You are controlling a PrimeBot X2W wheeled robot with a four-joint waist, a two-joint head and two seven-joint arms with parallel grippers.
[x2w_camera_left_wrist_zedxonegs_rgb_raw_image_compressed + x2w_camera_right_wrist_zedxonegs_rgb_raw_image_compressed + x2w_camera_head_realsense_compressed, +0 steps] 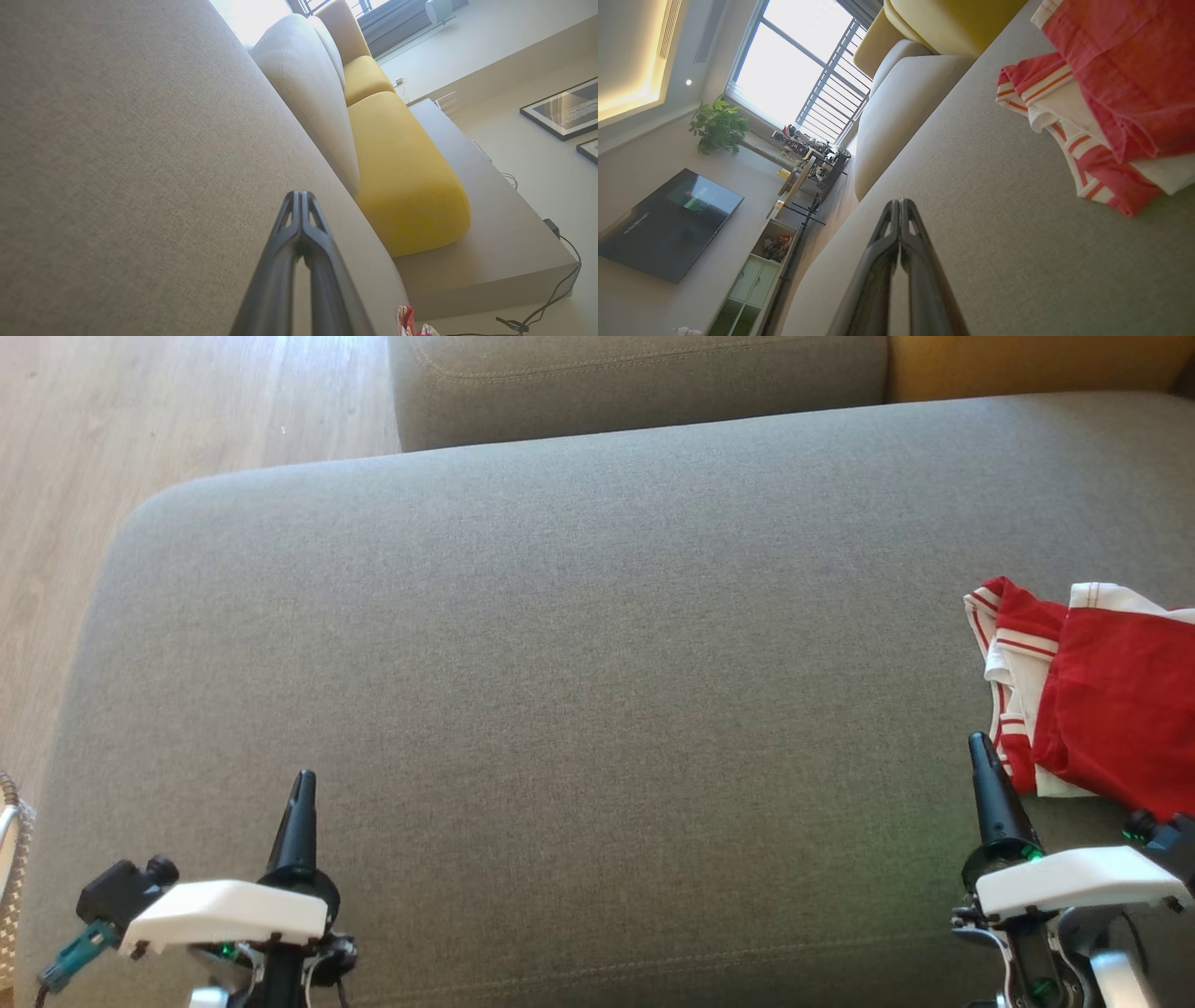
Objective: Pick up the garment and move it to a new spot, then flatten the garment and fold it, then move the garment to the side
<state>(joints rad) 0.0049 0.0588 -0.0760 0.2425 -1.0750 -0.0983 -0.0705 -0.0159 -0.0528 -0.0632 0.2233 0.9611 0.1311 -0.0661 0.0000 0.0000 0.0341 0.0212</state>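
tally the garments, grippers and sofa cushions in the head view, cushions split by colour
garment: 1
grippers, left gripper and right gripper: 2
grey cushions, seat cushion and back cushion: 2
yellow cushion: 1
total: 6

one garment (pixel 1111 700), red with white stripes, right edge of head view. two grippers: left gripper (pixel 304 778) lower left, right gripper (pixel 977 741) lower right. one grey seat cushion (pixel 560 691), centre; one grey back cushion (pixel 635 383), top. left wrist view: two yellow cushions (pixel 402 172), two framed pictures (pixel 565 109) at right edge. right wrist view: one television (pixel 668 224), lower left; one potted plant (pixel 718 125), upper left.
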